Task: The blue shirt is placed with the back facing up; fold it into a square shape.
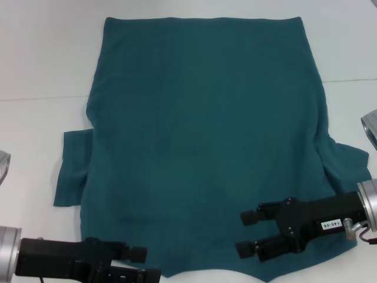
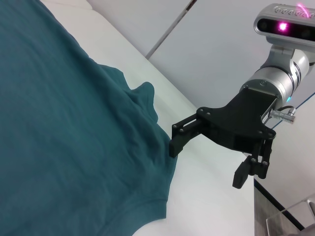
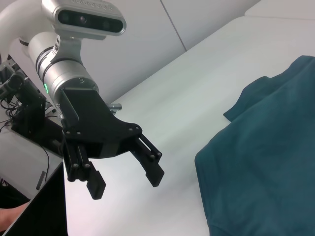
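Note:
The blue shirt [image 1: 200, 135] lies flat on the white table [image 1: 41, 65], plain side up, hem at the far end and neck edge nearest me. Both short sleeves stick out, one at the left [image 1: 73, 168] and one at the right [image 1: 347, 162]. My right gripper [image 1: 245, 233] hovers open over the shirt's near right shoulder; the left wrist view shows the right gripper [image 2: 206, 164] with one finger [image 2: 174, 147] at the shirt [image 2: 59, 137] edge. My left gripper [image 1: 146, 264] is open at the near left corner. In the right wrist view the left gripper [image 3: 127, 183] is beside the shirt [image 3: 266, 162].
A seam [image 1: 47, 97] runs across the white table on both sides of the shirt. Grey devices show at the right edge [image 1: 370, 127] and the left edge [image 1: 3, 165]. Cables and equipment [image 3: 22, 108] sit beyond the table's side.

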Robot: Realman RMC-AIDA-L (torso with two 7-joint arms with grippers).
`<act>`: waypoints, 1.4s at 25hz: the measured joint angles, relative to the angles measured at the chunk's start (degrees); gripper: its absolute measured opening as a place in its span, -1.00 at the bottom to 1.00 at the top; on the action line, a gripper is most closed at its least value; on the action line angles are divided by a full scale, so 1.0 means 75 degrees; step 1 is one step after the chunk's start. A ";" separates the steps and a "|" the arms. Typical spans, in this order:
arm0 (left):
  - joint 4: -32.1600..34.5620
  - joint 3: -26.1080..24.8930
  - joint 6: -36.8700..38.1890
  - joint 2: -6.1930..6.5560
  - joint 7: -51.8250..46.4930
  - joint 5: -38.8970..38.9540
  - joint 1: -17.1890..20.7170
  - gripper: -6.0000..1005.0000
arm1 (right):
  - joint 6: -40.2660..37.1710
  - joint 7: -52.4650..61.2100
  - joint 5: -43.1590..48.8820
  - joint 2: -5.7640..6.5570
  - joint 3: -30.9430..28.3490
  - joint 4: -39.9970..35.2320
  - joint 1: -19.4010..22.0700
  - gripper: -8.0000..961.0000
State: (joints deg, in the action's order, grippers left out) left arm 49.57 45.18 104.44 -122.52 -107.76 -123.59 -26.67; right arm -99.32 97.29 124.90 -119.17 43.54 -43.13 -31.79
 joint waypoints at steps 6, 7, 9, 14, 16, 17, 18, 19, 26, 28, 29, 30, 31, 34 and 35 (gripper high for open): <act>0.0000 -0.0002 -0.0004 0.0000 -0.0008 -0.0004 0.0018 0.62 | 0.0000 0.0001 0.0000 0.0000 0.0006 -0.0001 -0.0002 0.97; 0.0000 -0.0002 -0.0004 0.0000 -0.0010 -0.0003 0.0020 0.62 | 0.0000 0.0001 0.0000 0.0000 0.0004 0.0000 -0.0003 0.97; 0.0000 -0.0001 -0.0004 0.0000 -0.0014 0.0000 0.0026 0.62 | 0.0000 0.0001 0.0000 0.0000 -0.0007 0.0012 0.0003 0.97; 0.0000 -0.0116 -0.0035 -0.0001 -0.0107 0.0001 0.0038 0.62 | 0.0051 0.0141 -0.0022 0.0000 -0.0098 0.0022 0.0007 0.97; -0.0020 -0.0599 -0.0246 0.0011 -0.0547 0.0007 0.0001 0.62 | 0.0249 0.0679 -0.0076 0.0023 -0.0354 0.0021 -0.0042 0.97; -0.0035 -0.0896 -0.0361 0.0039 -0.0798 0.0016 -0.0033 0.62 | 0.0381 0.1101 -0.0085 0.0050 -0.0520 0.0023 -0.0093 0.97; -0.0102 -0.1299 -0.0473 0.0072 -0.1075 0.0043 -0.0075 0.62 | 0.0525 0.1527 -0.0107 0.0091 -0.0666 0.0020 -0.0163 0.97; -0.0157 -0.1622 -0.0549 0.0111 -0.1289 0.0070 -0.0115 0.62 | 0.0726 0.2079 -0.0125 0.0164 -0.0826 0.0033 -0.0241 0.97; -0.0951 -0.3348 -0.1797 0.0599 -0.3194 0.0160 -0.0227 0.61 | 0.2054 0.4876 -0.0330 0.1432 -0.1544 0.1474 -0.0917 0.97; -0.1021 -0.3369 -0.2103 0.0644 -0.3551 0.0138 -0.0208 0.61 | 0.2460 0.5294 -0.0325 0.1947 -0.1501 0.2025 -0.1123 0.97; -0.1036 -0.3370 -0.2211 0.0645 -0.3660 0.0136 -0.0205 0.61 | 0.2531 0.5382 -0.0320 0.2076 -0.1482 0.2136 -0.1178 0.97; -0.1054 -0.3370 -0.2307 0.0643 -0.3736 0.0135 -0.0205 0.61 | 0.2580 0.5511 -0.0310 0.2211 -0.1461 0.2188 -0.1235 0.97; -0.1096 -0.3364 -0.2412 0.0642 -0.3811 0.0133 -0.0210 0.62 | 0.2591 0.5628 -0.0305 0.2300 -0.1447 0.2177 -0.1277 0.97; -0.1292 -0.3317 -0.2931 0.0644 -0.4029 0.0124 -0.0272 0.62 | 0.2555 0.5942 -0.0303 0.2361 -0.1438 0.1841 -0.1291 0.97; -0.1397 -0.3296 -0.3183 0.0648 -0.4092 0.0121 -0.0314 0.61 | 0.2556 0.5999 -0.0301 0.2362 -0.1438 0.1761 -0.1294 0.97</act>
State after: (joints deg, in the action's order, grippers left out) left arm 39.09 20.46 80.57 -117.66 -138.45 -122.68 -29.03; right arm -80.15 142.29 122.64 -101.46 32.76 -29.93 -41.50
